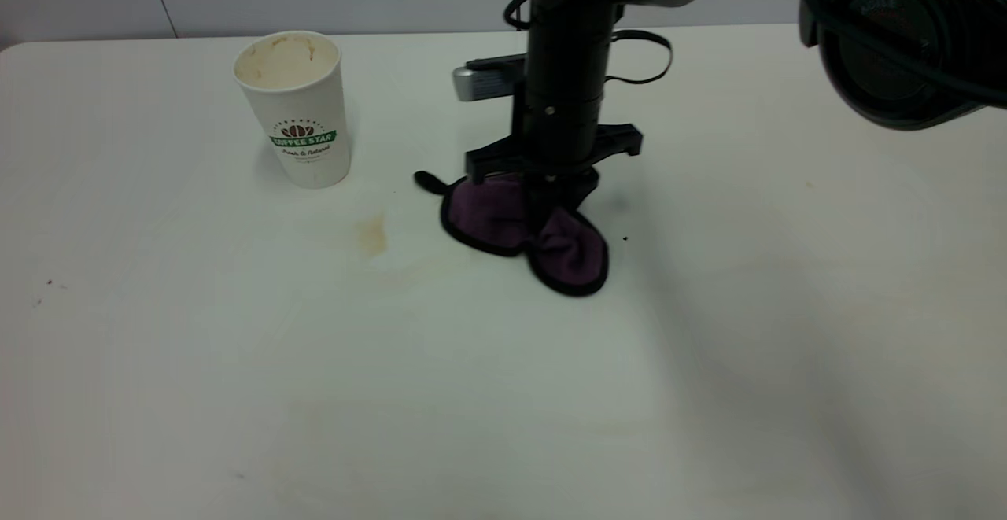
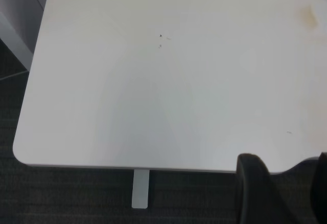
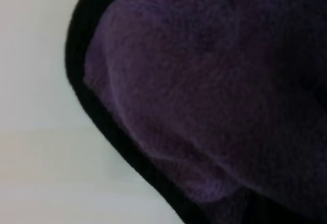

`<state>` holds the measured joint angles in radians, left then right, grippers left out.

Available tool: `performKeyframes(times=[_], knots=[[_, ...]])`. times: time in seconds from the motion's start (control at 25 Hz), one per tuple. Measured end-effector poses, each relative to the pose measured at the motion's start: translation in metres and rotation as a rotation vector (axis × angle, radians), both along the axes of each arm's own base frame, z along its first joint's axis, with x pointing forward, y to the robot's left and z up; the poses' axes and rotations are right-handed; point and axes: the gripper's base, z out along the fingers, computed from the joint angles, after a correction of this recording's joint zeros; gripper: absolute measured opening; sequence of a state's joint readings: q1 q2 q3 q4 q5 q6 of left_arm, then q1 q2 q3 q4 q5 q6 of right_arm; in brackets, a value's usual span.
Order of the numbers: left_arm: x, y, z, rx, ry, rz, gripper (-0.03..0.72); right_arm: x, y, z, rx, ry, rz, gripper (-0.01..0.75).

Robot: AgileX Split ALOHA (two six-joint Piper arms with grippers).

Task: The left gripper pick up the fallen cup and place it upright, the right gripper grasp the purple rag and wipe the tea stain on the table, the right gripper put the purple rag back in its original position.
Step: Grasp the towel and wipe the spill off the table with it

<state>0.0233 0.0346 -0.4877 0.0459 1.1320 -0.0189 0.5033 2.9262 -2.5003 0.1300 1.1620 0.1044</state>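
My right gripper (image 1: 551,189) presses down on the purple rag (image 1: 503,217), fingers clamped in its folds. Cup (image 1: 295,107) stands upright; tea stain (image 1: 372,234) lies between them. My left gripper (image 2: 281,193) hangs spread past the table (image 2: 153,106) edge.

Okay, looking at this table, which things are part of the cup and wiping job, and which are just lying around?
Part of the job:
- white paper cup with green band, standing upright
- purple black-edged rag on the white table
- amber-brown tea stain
- right end effector, down on the rag
- left end effector, off past the table's edge

Just lying about:
- tiny dark specks
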Motion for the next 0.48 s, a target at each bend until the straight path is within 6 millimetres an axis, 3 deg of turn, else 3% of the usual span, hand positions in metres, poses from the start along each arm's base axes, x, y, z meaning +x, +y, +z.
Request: performKeyframes(times=[0.32, 0.48], knots=[[0.0, 0.0, 0.0, 0.0, 0.0, 0.0, 0.307, 0.047, -0.111, 0.001, -0.042, 0.0, -0.204, 0.106], [0.0, 0.0, 0.0, 0.0, 0.0, 0.0, 0.307, 0.055, -0.137, 0.001, -0.014, 0.004, -0.247, 0.106]])
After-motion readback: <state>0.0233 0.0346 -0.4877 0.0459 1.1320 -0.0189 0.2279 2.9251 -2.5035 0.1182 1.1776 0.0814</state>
